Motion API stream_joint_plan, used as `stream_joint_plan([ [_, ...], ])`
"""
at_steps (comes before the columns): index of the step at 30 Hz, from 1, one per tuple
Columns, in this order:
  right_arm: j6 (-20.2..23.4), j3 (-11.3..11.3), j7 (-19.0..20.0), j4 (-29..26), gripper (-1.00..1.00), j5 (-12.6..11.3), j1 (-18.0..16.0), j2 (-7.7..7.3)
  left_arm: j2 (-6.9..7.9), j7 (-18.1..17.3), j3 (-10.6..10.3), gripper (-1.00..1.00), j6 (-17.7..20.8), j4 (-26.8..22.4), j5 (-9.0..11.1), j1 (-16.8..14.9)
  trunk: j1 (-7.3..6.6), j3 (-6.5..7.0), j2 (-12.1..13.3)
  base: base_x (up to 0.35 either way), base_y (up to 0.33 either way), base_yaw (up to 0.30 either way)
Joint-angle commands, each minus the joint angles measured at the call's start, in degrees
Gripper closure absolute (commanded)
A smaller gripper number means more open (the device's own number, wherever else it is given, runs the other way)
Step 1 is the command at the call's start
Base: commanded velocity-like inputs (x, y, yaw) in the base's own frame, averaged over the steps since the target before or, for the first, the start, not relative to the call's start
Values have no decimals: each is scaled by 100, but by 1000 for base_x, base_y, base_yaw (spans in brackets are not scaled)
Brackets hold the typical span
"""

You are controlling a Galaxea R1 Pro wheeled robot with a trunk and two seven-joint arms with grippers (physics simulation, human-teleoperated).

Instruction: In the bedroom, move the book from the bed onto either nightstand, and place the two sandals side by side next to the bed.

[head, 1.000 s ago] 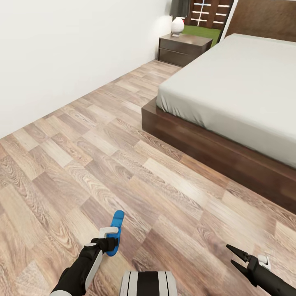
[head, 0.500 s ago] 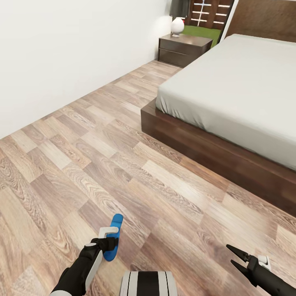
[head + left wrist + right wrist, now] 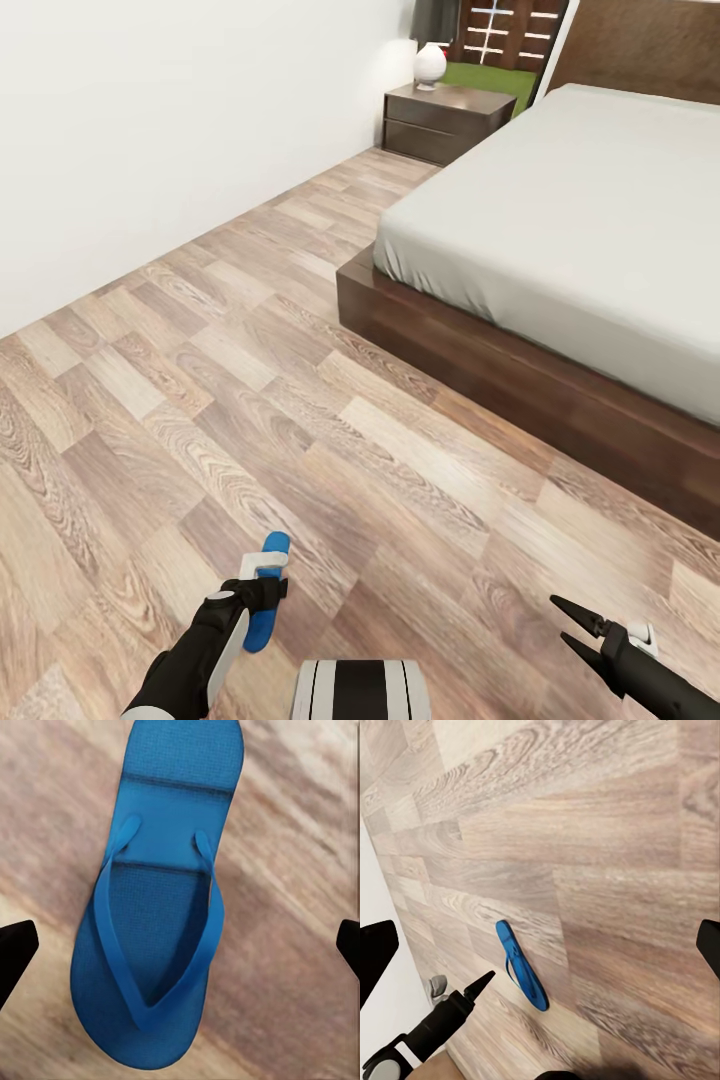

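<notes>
One bright blue sandal (image 3: 268, 592) lies flat on the wood floor, strap side up. My left gripper (image 3: 264, 590) hangs right over the sandal (image 3: 161, 907), open, with its dark fingertips (image 3: 15, 952) wide on either side and clear of it. In the right wrist view the sandal (image 3: 520, 975) lies beside the left arm's pointed finger (image 3: 476, 988). My right gripper (image 3: 572, 625) is open and holds nothing, low over the floor. The bed (image 3: 590, 190) stands ahead on the right, with a nightstand (image 3: 447, 120) beside its head. The book is out of view.
A white wall (image 3: 150, 130) runs along the left. The bed's dark wood frame (image 3: 470, 355) sticks out at floor level. A white round lamp (image 3: 430, 63) stands on the nightstand. Wood floor stretches between wall and bed. My base (image 3: 360, 690) shows at the bottom.
The whole view has shifted as the robot moved forward. The floor and sandal slid nearer, so more of the sandal now lies under the left gripper. Both grippers stay open.
</notes>
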Motion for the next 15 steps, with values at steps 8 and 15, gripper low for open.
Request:
stream_joint_plan([
  [8,34,-7,8,-1,-100,-11,-3,1,-4,11,9,-100,31,-10,-2,0,-1,-4,-1,14,-11,0],
  [15,34,-8,8,2,-100,-11,-3,1,-4,19,9,-100,33,-11,-5,0,5,-48,-4,0,0,0],
])
